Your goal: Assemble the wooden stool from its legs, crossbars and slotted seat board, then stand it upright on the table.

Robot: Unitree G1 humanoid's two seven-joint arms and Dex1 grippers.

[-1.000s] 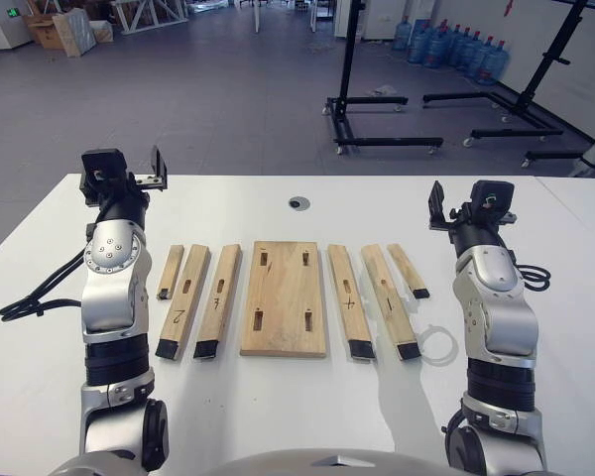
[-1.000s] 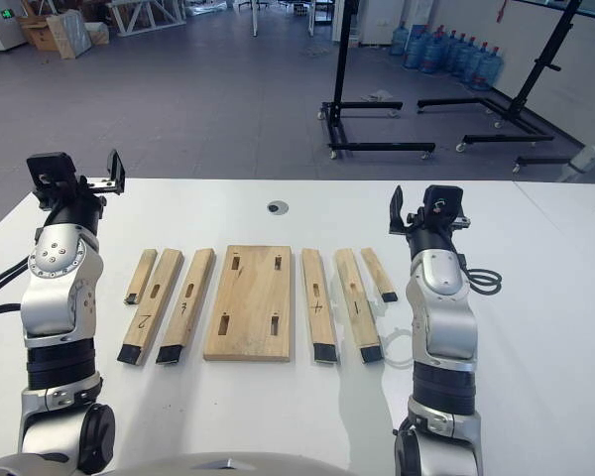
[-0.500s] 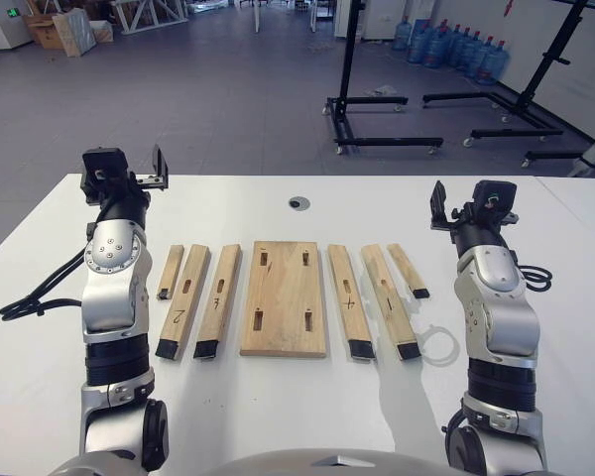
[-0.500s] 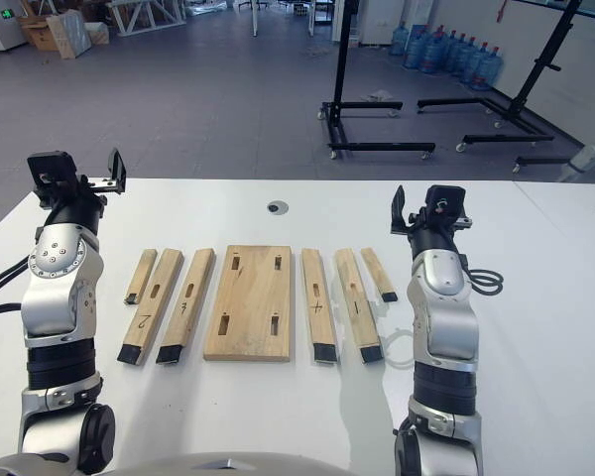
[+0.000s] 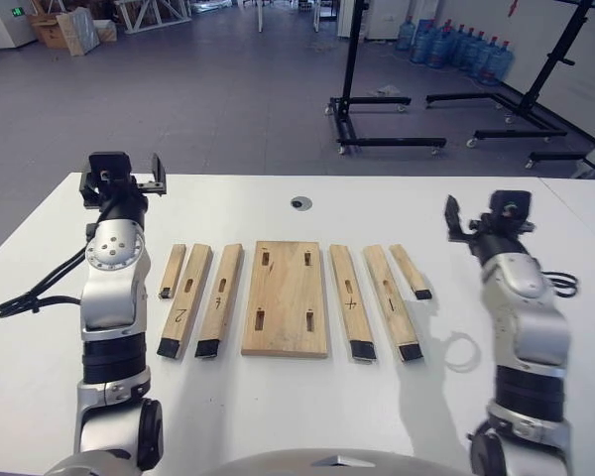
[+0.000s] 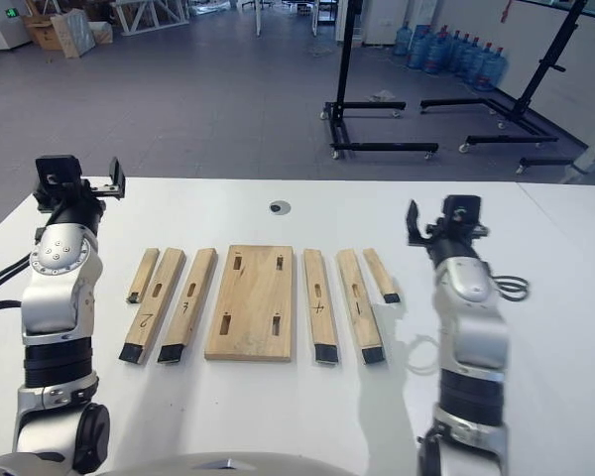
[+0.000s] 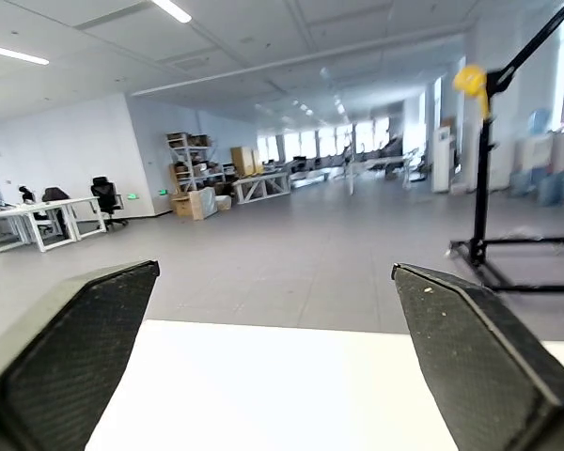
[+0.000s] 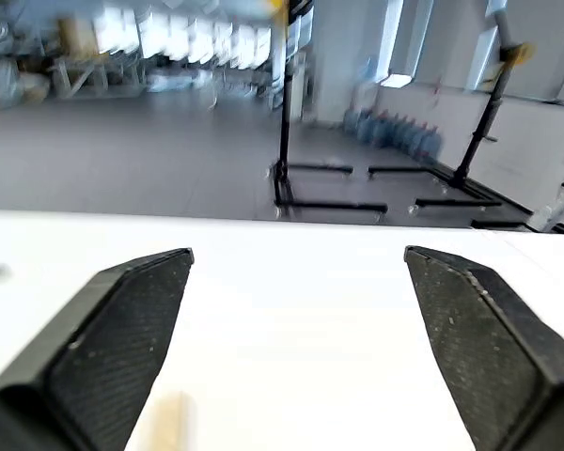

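Lying flat mid-frame on the desk, the seat board is flanked by three wooden bars per side — left jaws, upper left, and right jaws, right, are held apart, empty.

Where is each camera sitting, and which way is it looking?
Left eye view: on the head, looking forward and down at the table, the seat board and six wooden pieces; both arms show.
Right eye view: beside it on the head, same scene, both arms.
Left wrist view: on the left wrist, facing over the table into the hall; its open jaws show.
Right wrist view: on the right wrist, facing across the table to a black stand; open jaws show.
Shared: both wrist views see the table and hall floor.
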